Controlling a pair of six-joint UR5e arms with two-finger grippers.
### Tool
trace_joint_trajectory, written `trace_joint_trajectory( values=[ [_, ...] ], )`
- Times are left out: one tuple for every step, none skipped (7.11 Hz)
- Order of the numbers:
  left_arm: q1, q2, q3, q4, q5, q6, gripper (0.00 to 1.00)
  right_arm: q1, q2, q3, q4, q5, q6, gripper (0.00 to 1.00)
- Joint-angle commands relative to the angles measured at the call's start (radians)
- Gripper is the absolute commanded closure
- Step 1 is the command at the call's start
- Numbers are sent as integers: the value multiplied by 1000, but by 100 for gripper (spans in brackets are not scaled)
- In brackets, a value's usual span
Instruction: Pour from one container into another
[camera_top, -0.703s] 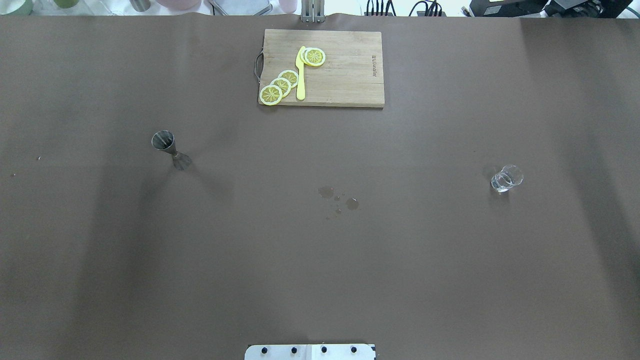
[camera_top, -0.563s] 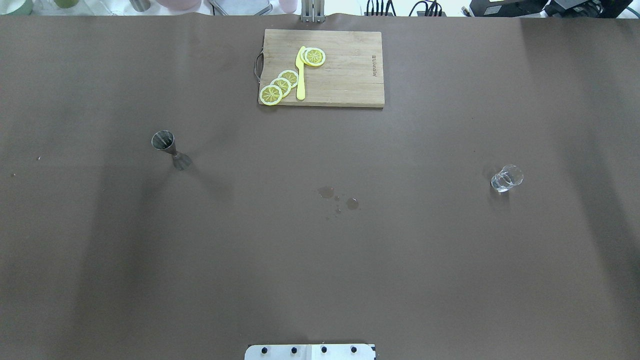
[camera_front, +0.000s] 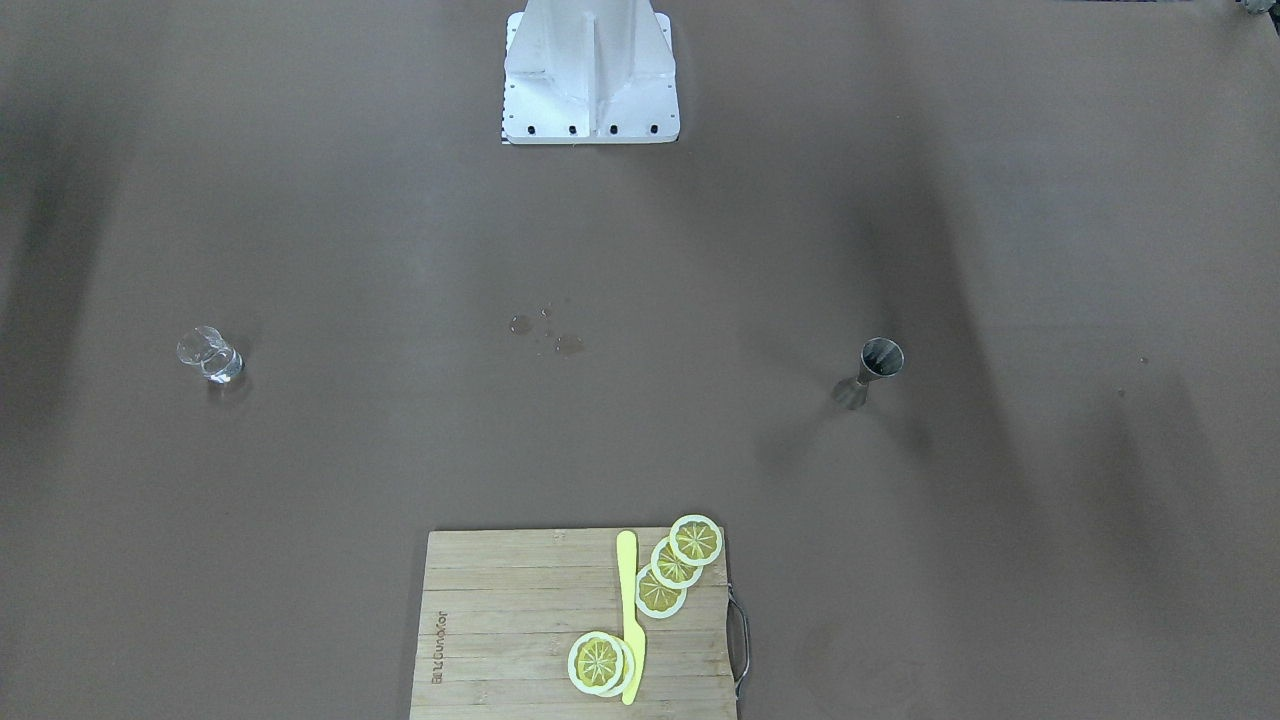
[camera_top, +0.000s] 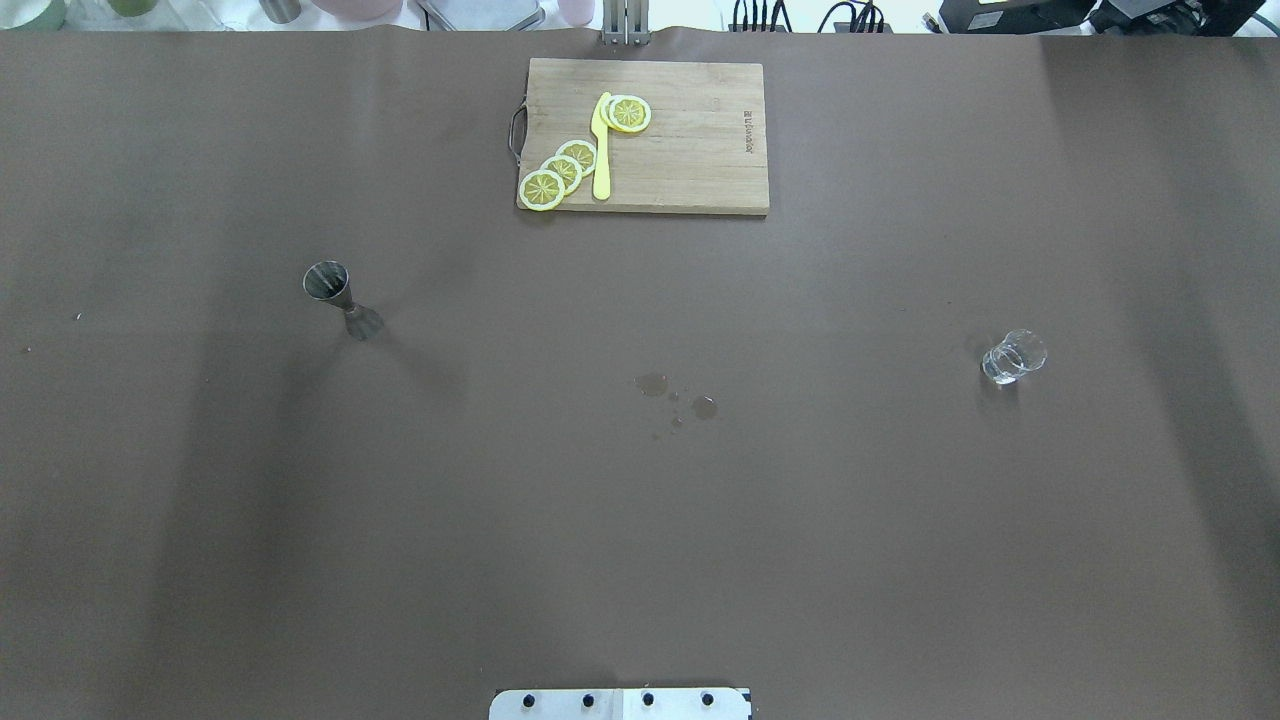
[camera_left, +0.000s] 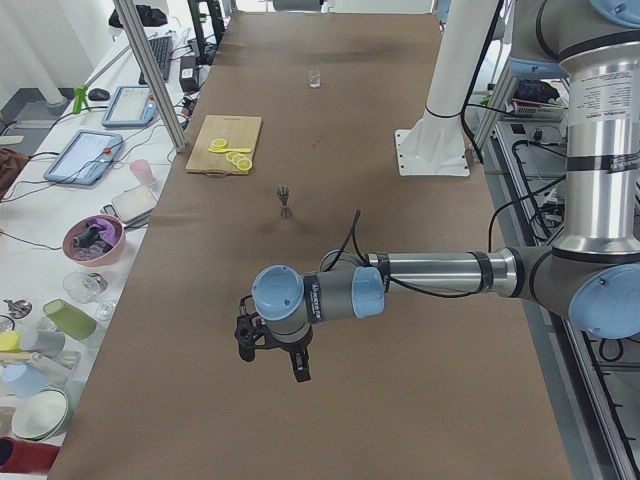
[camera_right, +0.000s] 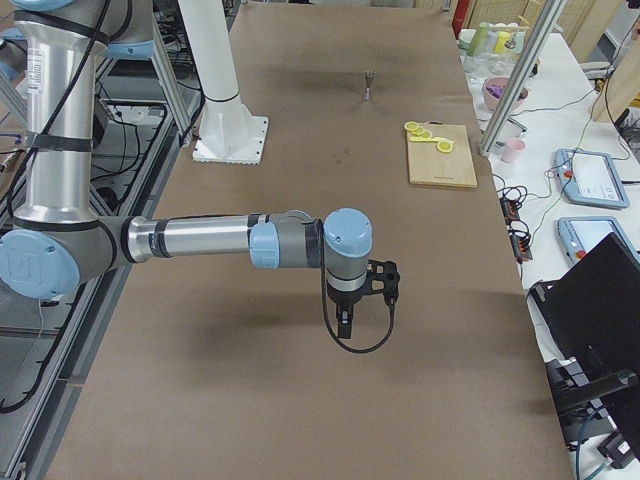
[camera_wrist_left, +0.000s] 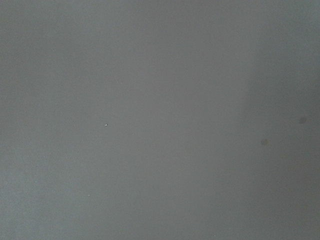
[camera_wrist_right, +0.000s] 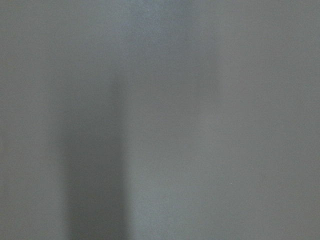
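Front-facing view: steel jigger (camera_front: 872, 370) stands right of centre and clear glass (camera_front: 210, 355) left of centre, well apart on the brown table (camera_front: 300, 200). Wet spots (camera_front: 545, 335) lie between them. Cutting board (camera_front: 500, 620) at bottom centre carries lemon slices (camera_front: 675, 565) and a yellow knife (camera_front: 629, 610). Robot base (camera_front: 590, 70) at top centre.

Overhead view: same as the earlier frame - jigger (camera_top: 340, 298) left of centre, glass (camera_top: 1013, 357) at right, neither has moved. Wet spots (camera_top: 675, 395) and cutting board (camera_top: 690, 140) are unchanged too.

Exterior left view: the near arm reaches across the lower frame, and the left gripper (camera_left: 273, 362) hangs over bare table. Cannot tell how its jaws stand. Jigger (camera_left: 284, 197) is farther up at centre, glass (camera_left: 314, 78) near the top.

Exterior right view: right gripper (camera_right: 365, 305) hangs over bare table at centre frame - jaws cannot be judged either. Jigger (camera_right: 369, 82) at top, cutting board (camera_right: 440, 155) upper right.

Both wrist views show only plain table surface.
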Motion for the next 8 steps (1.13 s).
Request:
trace_joint_trajectory(
  values=[
    [0, -2, 0, 0, 0, -1, 2, 0, 12, 2, 1, 0, 12, 0],
    [0, -2, 0, 0, 0, -1, 2, 0, 8, 14, 1, 22, 10, 0],
    [0, -2, 2, 0, 0, 0, 2, 0, 4, 22, -1, 45, -2, 0],
    [2, -2, 4, 0, 0, 0, 2, -2, 4, 25, -1, 67, -5, 0],
    [0, 0, 25, 0, -6, 6, 2, -5, 12, 27, 1, 101, -7, 0],
    [0, -10, 13, 0, -13, 0, 2, -5, 9, 44, 1, 125, -7, 0],
    [0, -22, 13, 0, -13, -1, 2, -5, 12, 59, -1, 125, -11, 0],
    [0, -31, -18, 5, -13, -3, 2, -5, 8, 76, -1, 127, -39, 0]
  ],
)
